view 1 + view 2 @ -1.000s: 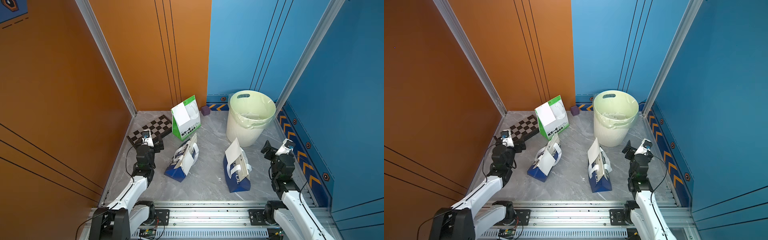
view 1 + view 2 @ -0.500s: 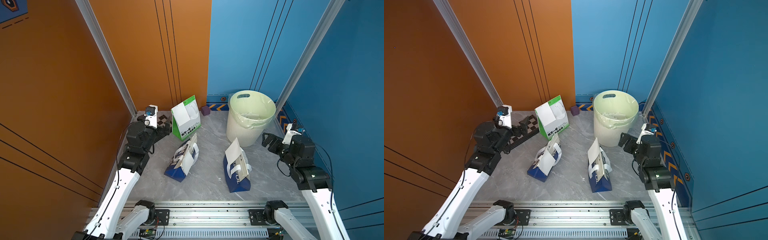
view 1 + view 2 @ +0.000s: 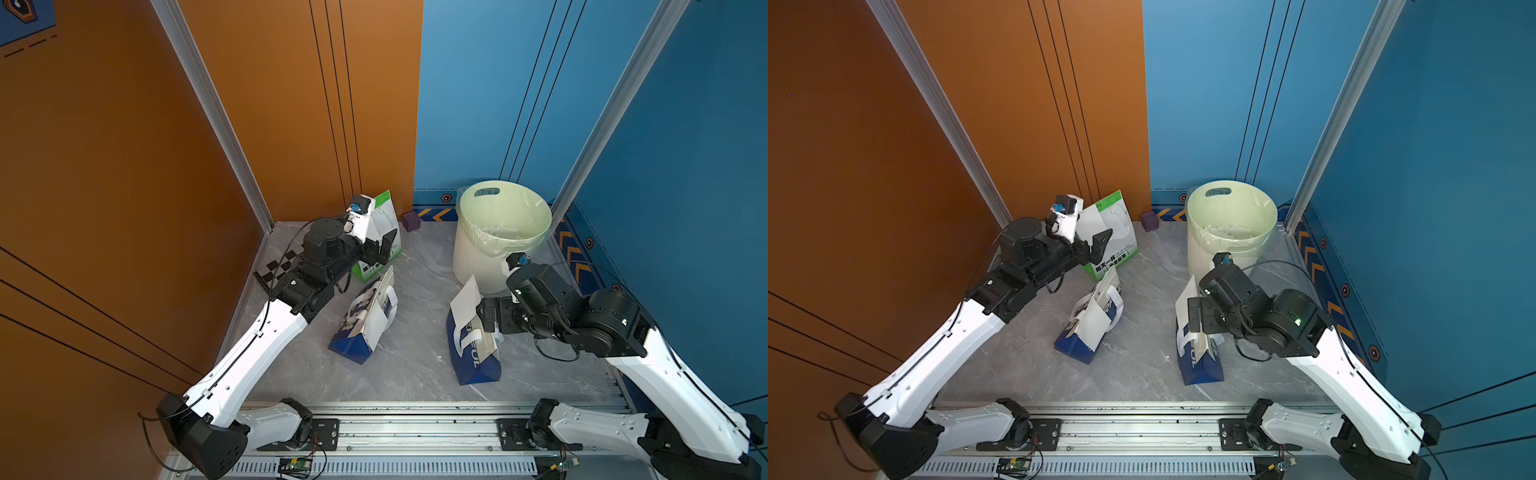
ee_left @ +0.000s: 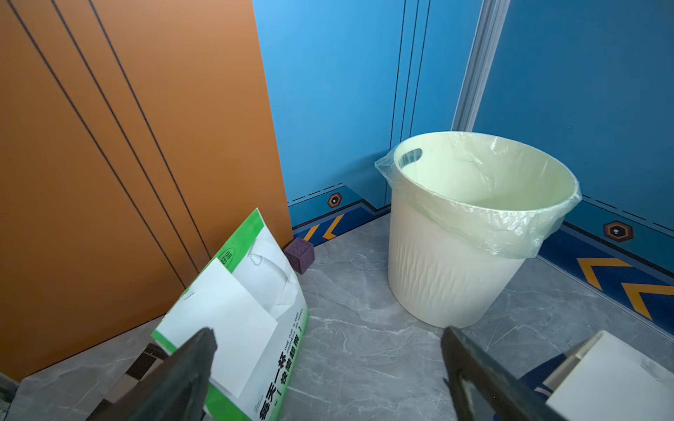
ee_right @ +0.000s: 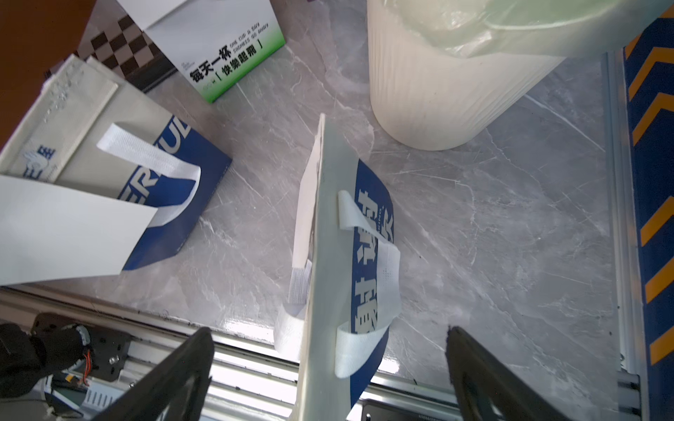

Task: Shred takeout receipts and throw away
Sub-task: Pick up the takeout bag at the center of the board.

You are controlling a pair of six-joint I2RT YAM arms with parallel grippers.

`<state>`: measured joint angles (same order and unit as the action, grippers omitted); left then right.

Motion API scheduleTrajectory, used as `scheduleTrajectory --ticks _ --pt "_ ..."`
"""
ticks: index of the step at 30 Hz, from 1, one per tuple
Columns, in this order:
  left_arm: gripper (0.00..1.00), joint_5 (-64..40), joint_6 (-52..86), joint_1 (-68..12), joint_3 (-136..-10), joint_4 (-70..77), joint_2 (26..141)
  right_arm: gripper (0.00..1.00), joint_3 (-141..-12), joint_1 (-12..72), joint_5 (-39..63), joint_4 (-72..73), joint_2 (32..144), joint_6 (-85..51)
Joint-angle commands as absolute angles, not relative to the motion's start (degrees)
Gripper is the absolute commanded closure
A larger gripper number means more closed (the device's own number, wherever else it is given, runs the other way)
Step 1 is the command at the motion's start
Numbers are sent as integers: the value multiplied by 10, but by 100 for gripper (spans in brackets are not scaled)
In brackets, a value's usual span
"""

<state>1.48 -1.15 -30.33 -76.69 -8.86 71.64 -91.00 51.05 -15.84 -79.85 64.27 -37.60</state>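
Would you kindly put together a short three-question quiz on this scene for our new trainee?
1. True or false: the left tool grips a receipt.
2. What sits between the green-and-white bag and the bin? A scissors, B purple cube, C cup.
3. Fill in: ___ bags are in view.
Key: 1 false, it hangs open and empty; 2 B; 3 three.
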Motion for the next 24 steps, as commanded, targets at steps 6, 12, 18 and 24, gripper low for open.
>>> scheduleTrajectory --ticks 6,12,18,24 --pt "2 19 23 -331 -799 -73 749 5 -937 590 -204 -959 675 -459" --pt "2 18 32 -338 -792 -52 756 23 -884 591 -202 -883 678 -451" --pt "2 18 34 -339 -787 -49 754 41 -814 575 -194 -831 662 -456" --pt "2 14 36 -339 -787 -47 758 58 -761 548 -184 -801 634 -461"
